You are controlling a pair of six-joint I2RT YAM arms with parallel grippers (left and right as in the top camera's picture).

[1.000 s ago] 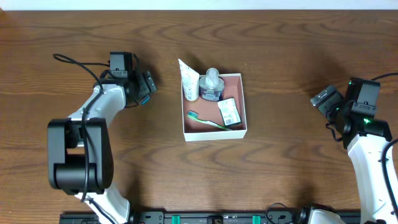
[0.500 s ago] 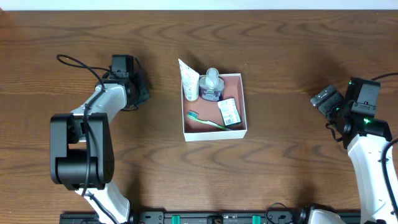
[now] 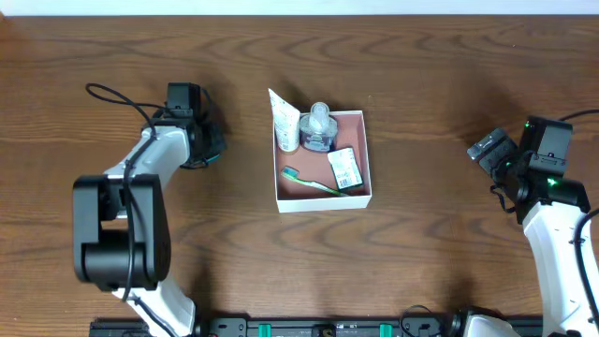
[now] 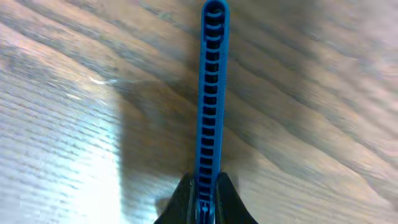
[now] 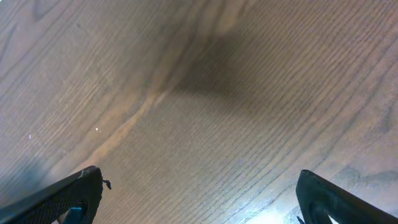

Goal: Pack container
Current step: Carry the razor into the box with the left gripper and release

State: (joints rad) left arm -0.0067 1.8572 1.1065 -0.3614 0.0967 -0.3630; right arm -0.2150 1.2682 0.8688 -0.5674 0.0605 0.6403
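Note:
The container (image 3: 323, 203), a white-walled square box with a pinkish floor, sits mid-table. Inside it are a white tube (image 3: 285, 122), a clear bottle (image 3: 318, 126), a green toothbrush (image 3: 309, 181) and a small labelled packet (image 3: 344, 168). My left gripper (image 3: 208, 150) is well left of the box. In the left wrist view that gripper (image 4: 205, 200) is shut on a narrow blue ribbed strip (image 4: 212, 87) that reaches out over the wood. My right gripper (image 3: 487, 148) is far right of the box. Its jaws (image 5: 199, 199) stand wide open over bare wood with nothing between them.
The brown wooden table (image 3: 421, 65) spreads all around the box. A black cable (image 3: 117, 96) loops off the left arm toward the table's left edge. The arm bases stand along the near edge.
The left jaws have gone from wide open to shut on the blue strip, and that gripper has shifted slightly toward the near edge. The right arm and the box contents have not moved.

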